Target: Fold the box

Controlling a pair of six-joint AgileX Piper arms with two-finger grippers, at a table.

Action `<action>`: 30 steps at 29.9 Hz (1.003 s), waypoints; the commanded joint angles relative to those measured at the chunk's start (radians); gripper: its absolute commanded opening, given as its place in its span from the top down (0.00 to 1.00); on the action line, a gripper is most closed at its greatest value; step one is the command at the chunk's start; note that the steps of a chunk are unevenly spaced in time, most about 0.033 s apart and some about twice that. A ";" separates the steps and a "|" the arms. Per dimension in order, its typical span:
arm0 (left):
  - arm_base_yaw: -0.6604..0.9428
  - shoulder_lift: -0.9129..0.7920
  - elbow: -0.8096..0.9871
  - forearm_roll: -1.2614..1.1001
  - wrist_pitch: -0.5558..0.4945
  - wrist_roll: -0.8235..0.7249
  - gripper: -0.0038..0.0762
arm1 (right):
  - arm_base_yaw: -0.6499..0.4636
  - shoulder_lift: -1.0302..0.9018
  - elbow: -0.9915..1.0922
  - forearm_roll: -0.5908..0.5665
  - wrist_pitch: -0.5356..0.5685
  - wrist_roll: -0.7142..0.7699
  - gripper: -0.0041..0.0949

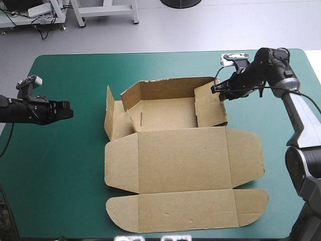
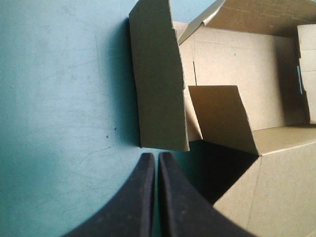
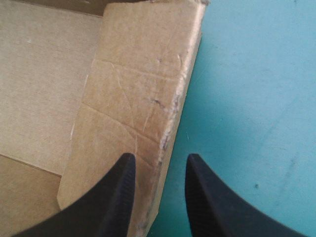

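Brown board, the box [image 1: 170,113] lies in the middle of the teal-green tabletop [image 1: 55,170], with its tray at the far side, walls raised, and the lid [image 1: 183,160] flat toward the near edge. The left arm reaches in level from the left edge. Its left tool [image 1: 67,110] is closed, the two black fingers [image 2: 143,197] pressed into one point well above bare tabletop. It aims at the box's upright left flap [image 2: 158,84], just short of it and apart.

The right arm comes up from the near right corner and bends in. The right tool [image 3: 160,159] stands open astride the top edge of the tray's right wall [image 3: 138,89], one finger over the board, the other over the tabletop outside. Whether either finger touches the wall I cannot tell.

Wide bare tabletop lies left of the box, with a narrower strip on its right. The lid's rounded front flap nearly meets the near edge.
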 commanded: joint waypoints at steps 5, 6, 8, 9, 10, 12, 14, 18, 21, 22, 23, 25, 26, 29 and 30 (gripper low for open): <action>0.002 -0.031 -0.027 -0.055 -0.003 0.003 0.94 | -0.003 0.019 -0.024 0.112 -0.028 -0.035 0.64; 0.002 -0.031 -0.027 -0.055 -0.003 0.003 0.94 | -0.003 0.025 -0.024 0.115 -0.028 -0.035 0.65; 0.002 -0.031 -0.027 -0.055 -0.005 0.003 0.94 | -0.003 0.041 -0.024 0.117 -0.024 -0.035 0.67; 0.002 -0.031 -0.027 -0.055 -0.005 0.003 0.94 | -0.003 0.051 -0.024 0.117 -0.014 -0.035 0.71; 0.002 -0.031 -0.027 -0.055 -0.009 0.003 0.94 | -0.003 0.060 -0.024 0.117 -0.009 -0.035 0.77; 0.002 -0.031 -0.027 -0.055 -0.015 0.015 0.94 | -0.003 0.077 -0.024 0.119 -0.007 -0.037 0.96; 0.002 -0.031 -0.027 -0.055 -0.025 0.022 0.94 | -0.003 0.077 -0.024 0.151 -0.011 -0.053 0.96; 0.002 -0.031 -0.027 -0.062 -0.067 0.022 0.94 | -0.003 0.035 -0.063 0.217 -0.015 -0.068 0.97; 0.002 -0.031 -0.027 -0.079 -0.110 0.022 0.94 | -0.005 -0.027 -0.130 0.219 -0.015 -0.063 0.97; 0.002 -0.031 -0.027 -0.092 -0.136 0.022 0.94 | -0.009 -0.053 -0.157 0.221 -0.015 -0.058 0.97; 0.002 -0.031 -0.027 -0.109 -0.155 0.022 0.94 | -0.012 -0.074 -0.180 0.224 -0.011 -0.049 0.97; 0.002 -0.031 -0.027 -0.158 -0.208 0.020 0.94 | -0.027 -0.122 -0.244 0.226 0.003 -0.038 0.97; 0.002 -0.031 -0.027 -0.181 -0.232 0.020 0.94 | -0.032 -0.143 -0.270 0.226 0.015 -0.038 0.97; 0.002 -0.031 -0.027 -0.272 -0.280 0.022 0.94 | -0.057 -0.196 -0.364 0.230 0.068 -0.024 0.97; 0.002 -0.031 -0.027 -0.294 -0.293 0.030 0.94 | -0.065 -0.215 -0.386 0.232 0.068 -0.015 0.97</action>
